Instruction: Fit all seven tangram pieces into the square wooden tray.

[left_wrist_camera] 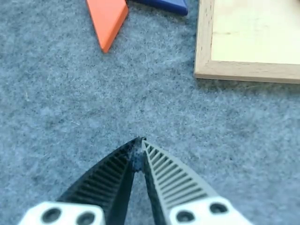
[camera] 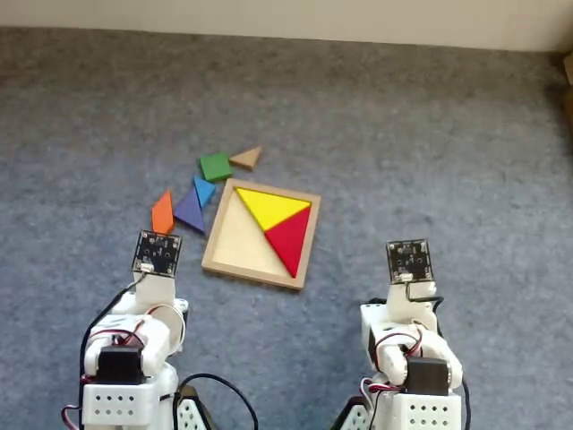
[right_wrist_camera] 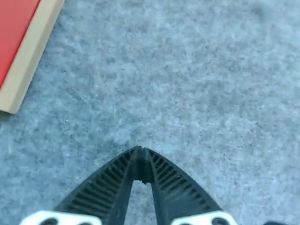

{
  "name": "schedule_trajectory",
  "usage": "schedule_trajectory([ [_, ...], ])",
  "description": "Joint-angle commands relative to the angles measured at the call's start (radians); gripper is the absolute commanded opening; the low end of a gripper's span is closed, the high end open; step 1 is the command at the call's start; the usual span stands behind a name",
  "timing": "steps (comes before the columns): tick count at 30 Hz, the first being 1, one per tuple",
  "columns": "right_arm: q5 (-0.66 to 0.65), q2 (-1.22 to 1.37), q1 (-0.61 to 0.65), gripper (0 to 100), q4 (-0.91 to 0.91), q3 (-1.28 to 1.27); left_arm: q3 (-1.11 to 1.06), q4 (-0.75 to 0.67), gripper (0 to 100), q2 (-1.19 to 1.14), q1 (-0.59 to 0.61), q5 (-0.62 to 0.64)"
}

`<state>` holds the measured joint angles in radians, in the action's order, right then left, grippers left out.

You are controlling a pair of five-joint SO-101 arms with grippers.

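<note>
The loose orange parallelogram [camera: 162,212], its long axis pointing toward the tabletop's far edge, lies just beyond the left end effector [left_wrist_camera: 141,140], closed and empty, beside the wooden tray [camera: 255,274]; the right end effector [right_wrist_camera: 139,150], likewise closed and empty, sits farther off.

Under me lies a grey-blue carpet [camera: 430,134], fuzzy and evenly lit, spreading in every direction. Along its far edge runs a pale strip [camera: 358,18], plain and bright.

Wooden tray [camera: 235,251], yellow triangle [camera: 267,208] and red triangle [camera: 289,238] inside, five loose pieces [camera: 190,211] beside
</note>
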<state>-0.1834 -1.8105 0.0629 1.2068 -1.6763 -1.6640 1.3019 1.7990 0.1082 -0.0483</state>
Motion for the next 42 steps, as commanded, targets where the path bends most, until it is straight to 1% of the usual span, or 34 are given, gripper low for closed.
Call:
schedule_trajectory([
  [1, 0.0, 0.013, -0.012, 1.6, 0.008, -0.143, 0.076, 0.003, 1, -0.001, 0.015, -0.002],
  [4, 0.0, 0.013, -0.012, 1.6, 0.008, -0.143, 0.12, 0.003, 1, -0.001, 0.015, -0.009],
  [5, 0.0, 0.013, -0.012, 1.6, 0.008, -0.143, 0.131, 0.003, 1, -0.001, 0.015, -0.049],
  [6, 0.0, 0.013, -0.012, 1.6, 0.008, -0.143, 0.142, 0.003, 1, -0.001, 0.015, -0.123],
  [9, 0.0, 0.013, -0.012, 1.6, 0.008, -0.143, 0.176, -0.003, 1, -0.001, 0.015, -0.42],
  [10, 0.0, 0.013, -0.012, 1.6, 0.008, -0.143, 0.196, -0.002, 1, -0.001, 0.015, -0.502],
  [11, 0.0, 0.013, -0.012, 1.6, 0.008, -0.143, 0.214, 0.003, 1, -0.001, 0.015, -0.545],
  [16, 0.0, 0.013, -0.012, 1.6, 0.008, -0.143, 0.305, 0.005, 1, -0.001, 0.015, -0.523],
  [20, 0.0, 0.013, -0.012, 1.6, 0.008, -0.143, 0.401, 0.048, 1, -0.01, 0.015, -0.525],
  [22, 0.0, 0.013, -0.012, 1.6, 0.008, -0.143, 0.458, 0.071, 1, -0.012, 0.033, -0.525],
  [24, 0.0, 0.013, -0.012, 1.6, 0.008, -0.143, 0.516, 0.089, 4, -0.013, 0.07, -0.525],
  [27, 0.0, 0.013, -0.012, 1.6, 0.008, -0.143, 0.588, 0.117, 13, -0.013, 0.117, -0.525],
  [32, 0.0, 0.013, -0.012, 1.6, 0.008, -0.143, 0.616, 0.126, 14, -0.025, 0.133, -0.548],
  [36, 0.0, 0.013, -0.012, 1.6, 0.008, -0.143, 0.639, 0.124, 14, -0.179, 0.134, -0.566],
  [40, 0.0, 0.013, -0.012, 1.6, 0.008, -0.143, 0.736, 0.121, 15, -0.427, 0.134, -0.566],
  [42, 0.0, 0.013, -0.012, 1.6, 0.008, -0.143, 0.799, 0.118, 18, -0.552, 0.134, -0.565],
])
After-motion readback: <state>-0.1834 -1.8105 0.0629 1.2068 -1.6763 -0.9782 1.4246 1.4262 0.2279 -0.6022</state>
